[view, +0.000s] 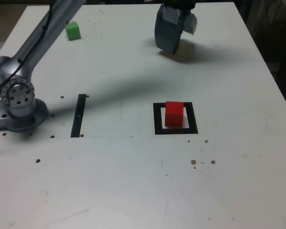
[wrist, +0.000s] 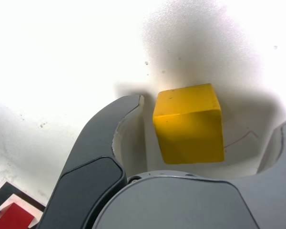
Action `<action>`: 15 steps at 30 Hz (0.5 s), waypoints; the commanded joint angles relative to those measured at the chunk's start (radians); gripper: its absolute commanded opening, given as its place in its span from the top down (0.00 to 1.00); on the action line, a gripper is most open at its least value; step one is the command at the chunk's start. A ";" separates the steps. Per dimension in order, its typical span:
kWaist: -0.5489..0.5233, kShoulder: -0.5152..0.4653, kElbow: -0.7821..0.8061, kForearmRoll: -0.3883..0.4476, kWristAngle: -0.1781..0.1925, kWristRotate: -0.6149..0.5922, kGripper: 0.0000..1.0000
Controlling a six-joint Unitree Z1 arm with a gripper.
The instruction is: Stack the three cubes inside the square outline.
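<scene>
Green matte cube (view: 72, 31): on the pale desk (view: 109, 186), far area, exterior view's left.
Red matte cube (view: 174, 114): inside the thick black square outline (view: 158, 119).
Yellow matte cube (wrist: 190, 131): between the fingers, ungripped.
End effector (wrist: 212, 112): released, fingers spread with gaps either side.

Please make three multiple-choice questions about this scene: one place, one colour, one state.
1. Where is the red matte cube?
A) Inside the black square outline
B) On the black strip
C) Beside the green cube

2. Which colour is the cube between the gripper's jaws?
A) Green
B) Yellow
C) Red

3. How are the jaws?
A) Shut on the cube
B) Shut on nothing
C) Open around the cube

1: A, the red matte cube stands within the black square outline.
2: B, the yellow cube shows its colour.
3: C, gaps separate the gripper from the cube.
</scene>
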State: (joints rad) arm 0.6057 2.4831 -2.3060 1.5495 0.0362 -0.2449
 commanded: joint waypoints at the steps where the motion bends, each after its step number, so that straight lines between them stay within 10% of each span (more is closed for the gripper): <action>1: 0.002 0.006 -0.006 0.009 -0.007 -0.002 0.25; 9: -0.002 0.007 -0.020 0.003 0.009 0.001 0.65; 15: -0.003 0.008 -0.027 0.008 0.011 0.008 0.68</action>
State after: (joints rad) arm 0.6045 2.4844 -2.3273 1.5490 0.0488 -0.2397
